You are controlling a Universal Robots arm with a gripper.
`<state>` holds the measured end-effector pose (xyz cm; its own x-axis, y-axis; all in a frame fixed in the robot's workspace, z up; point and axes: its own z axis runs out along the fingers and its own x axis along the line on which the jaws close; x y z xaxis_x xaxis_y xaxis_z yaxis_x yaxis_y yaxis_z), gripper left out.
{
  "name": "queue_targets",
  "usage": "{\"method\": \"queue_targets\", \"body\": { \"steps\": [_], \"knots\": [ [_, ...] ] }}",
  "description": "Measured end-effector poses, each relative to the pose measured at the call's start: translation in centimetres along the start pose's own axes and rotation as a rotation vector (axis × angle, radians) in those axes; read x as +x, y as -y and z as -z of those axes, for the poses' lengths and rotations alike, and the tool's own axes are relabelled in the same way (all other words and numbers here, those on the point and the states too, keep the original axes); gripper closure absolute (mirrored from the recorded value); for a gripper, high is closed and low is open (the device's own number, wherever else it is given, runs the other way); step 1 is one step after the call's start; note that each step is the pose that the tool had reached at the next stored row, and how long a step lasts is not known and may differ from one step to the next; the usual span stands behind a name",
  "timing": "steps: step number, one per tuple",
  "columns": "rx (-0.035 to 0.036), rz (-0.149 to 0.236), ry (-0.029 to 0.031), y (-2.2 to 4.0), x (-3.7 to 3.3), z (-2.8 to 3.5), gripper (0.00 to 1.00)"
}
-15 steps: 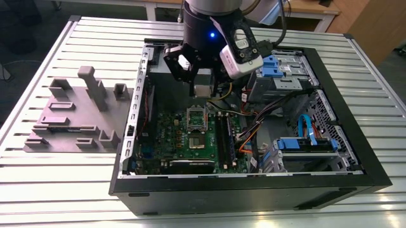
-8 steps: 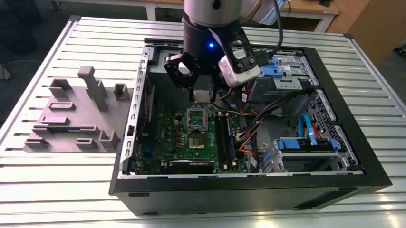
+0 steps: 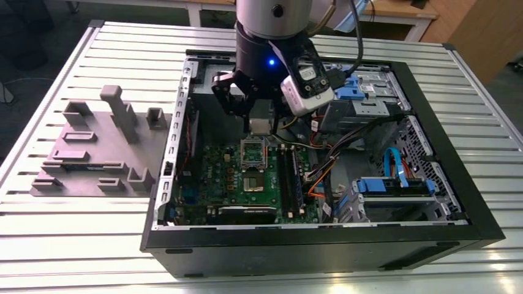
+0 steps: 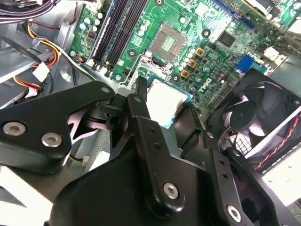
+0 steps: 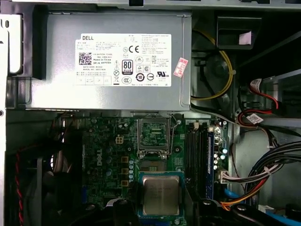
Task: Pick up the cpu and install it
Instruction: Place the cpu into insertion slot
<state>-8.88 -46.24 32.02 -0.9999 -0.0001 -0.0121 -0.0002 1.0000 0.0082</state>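
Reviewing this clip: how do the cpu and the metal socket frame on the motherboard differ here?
The small square cpu with a shiny silver-grey top is held between the jaws of the gripper; the rectangular metal socket frame sits fixed on the green motherboard. The cpu's top is one plain solid face; the socket frame is open in the middle. Both are metallic and square-edged.

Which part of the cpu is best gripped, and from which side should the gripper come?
Grip the cpu by two opposite thin edges, coming from above its flat metal top. It is a thin square, so only the edges seem to give parallel faces. The gripper holds it that way over the motherboard.
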Motion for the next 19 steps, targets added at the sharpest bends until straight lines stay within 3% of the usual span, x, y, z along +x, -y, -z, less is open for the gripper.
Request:
{"method": "queue_targets", "body": {
  "steps": [19],
  "knots": [
    [-0.0002, 0.011, -0.0002, 0.13, 0.03, -3.34, 0.53]
  ]
}}
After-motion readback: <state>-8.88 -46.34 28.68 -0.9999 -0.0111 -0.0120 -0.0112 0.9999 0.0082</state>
